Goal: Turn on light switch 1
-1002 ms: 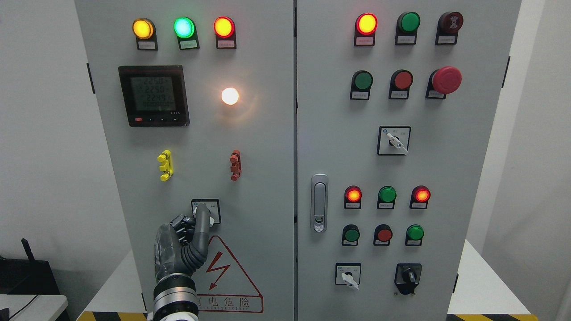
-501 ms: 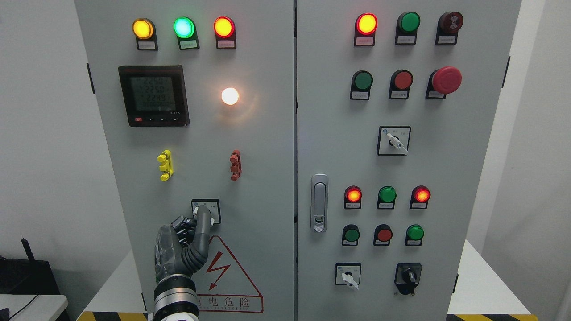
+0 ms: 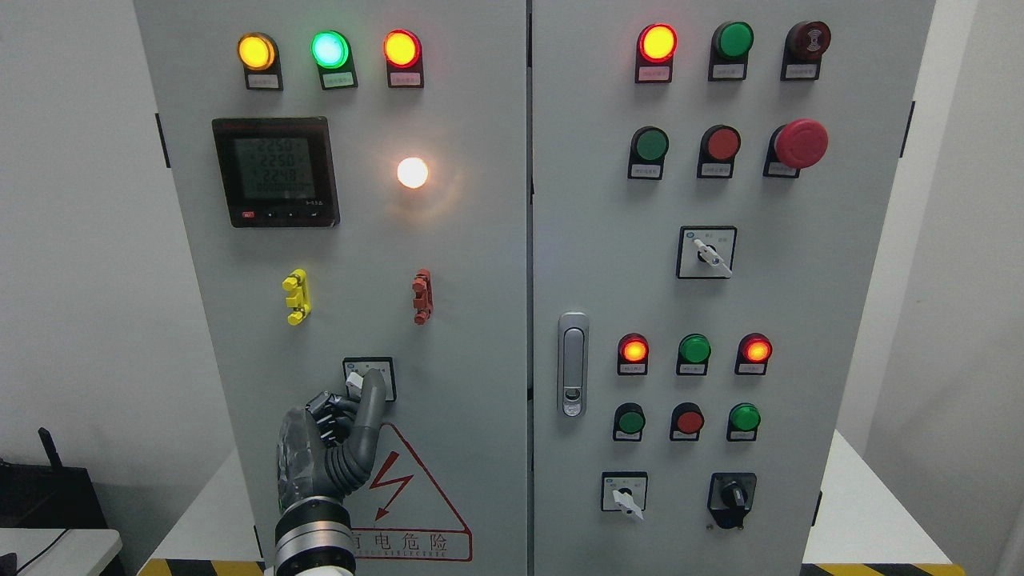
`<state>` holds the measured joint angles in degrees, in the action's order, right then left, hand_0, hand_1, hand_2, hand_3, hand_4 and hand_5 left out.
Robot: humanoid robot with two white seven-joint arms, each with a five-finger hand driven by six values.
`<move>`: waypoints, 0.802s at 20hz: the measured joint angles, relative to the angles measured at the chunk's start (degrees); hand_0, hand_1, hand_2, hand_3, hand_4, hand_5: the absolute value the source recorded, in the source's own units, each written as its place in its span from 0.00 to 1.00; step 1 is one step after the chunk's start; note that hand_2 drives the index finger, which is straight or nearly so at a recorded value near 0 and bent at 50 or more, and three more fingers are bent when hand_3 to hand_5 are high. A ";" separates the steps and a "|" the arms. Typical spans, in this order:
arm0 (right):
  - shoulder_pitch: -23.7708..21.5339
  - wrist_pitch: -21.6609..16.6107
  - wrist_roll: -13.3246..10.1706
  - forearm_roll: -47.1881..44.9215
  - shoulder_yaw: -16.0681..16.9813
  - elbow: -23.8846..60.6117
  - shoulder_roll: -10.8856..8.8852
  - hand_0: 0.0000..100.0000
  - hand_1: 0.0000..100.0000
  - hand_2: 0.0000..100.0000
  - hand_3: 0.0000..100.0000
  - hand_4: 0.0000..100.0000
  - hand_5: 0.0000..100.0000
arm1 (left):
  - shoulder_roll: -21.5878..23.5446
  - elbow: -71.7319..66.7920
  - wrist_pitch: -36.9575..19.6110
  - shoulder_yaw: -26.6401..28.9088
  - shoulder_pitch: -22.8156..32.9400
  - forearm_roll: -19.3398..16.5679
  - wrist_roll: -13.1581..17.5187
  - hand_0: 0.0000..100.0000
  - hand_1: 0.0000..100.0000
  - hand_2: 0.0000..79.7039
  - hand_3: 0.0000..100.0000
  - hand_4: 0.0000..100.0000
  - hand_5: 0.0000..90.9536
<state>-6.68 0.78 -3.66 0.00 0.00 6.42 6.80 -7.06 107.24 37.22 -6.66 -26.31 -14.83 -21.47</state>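
A small rotary switch [image 3: 369, 376] with a white knob sits in a black-framed plate low on the left cabinet door. My left hand [image 3: 336, 436] comes up from the bottom edge, left of the middle. One dark finger [image 3: 370, 408] points up and its tip touches the lower part of the knob; the other fingers are curled. A round white lamp [image 3: 412, 172] higher on the same door is lit. The right hand does not show.
The left door also carries a digital meter [image 3: 276, 172], yellow [image 3: 296, 296] and red [image 3: 422, 296] clips, three lit lamps along the top and a red warning triangle [image 3: 408, 488]. The right door has a handle [image 3: 573, 364], push buttons, selector switches and a red emergency stop [image 3: 802, 144].
My extended finger has slid a little down and to the right on the switch, so more of the white knob shows to the left of its tip. The white lamp stays lit throughout.
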 measured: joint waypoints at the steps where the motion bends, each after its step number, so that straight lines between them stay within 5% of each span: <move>1: 0.00 0.00 0.00 0.00 0.00 0.00 0.00 0.12 0.39 0.00 0.00 0.00 0.00 | 0.00 0.20 -0.08 -0.02 0.41 -0.01 0.03 0.13 0.33 0.85 0.98 0.96 0.94; 7: 0.00 0.00 0.01 0.00 0.00 0.00 0.00 0.12 0.39 0.00 0.00 0.00 0.00 | 0.11 2.57 -5.39 -0.18 6.49 -0.18 1.13 0.01 0.34 0.84 0.97 0.96 0.94; 12: 0.00 0.00 0.01 0.00 0.00 0.00 0.00 0.12 0.39 0.00 0.00 0.00 0.00 | 0.51 3.95 -22.11 0.76 15.04 -0.22 6.59 0.00 0.31 0.80 0.93 0.95 0.90; 16: 0.00 0.00 0.01 0.00 0.00 -0.01 0.00 0.12 0.39 0.00 0.00 0.00 0.00 | 1.03 3.53 -38.81 3.80 23.65 -0.01 11.97 0.00 0.24 0.72 0.85 0.90 0.68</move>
<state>-6.68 0.78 -3.65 0.00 0.00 6.41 6.80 -6.03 110.77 -1.59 -2.86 -2.65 -14.83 -9.50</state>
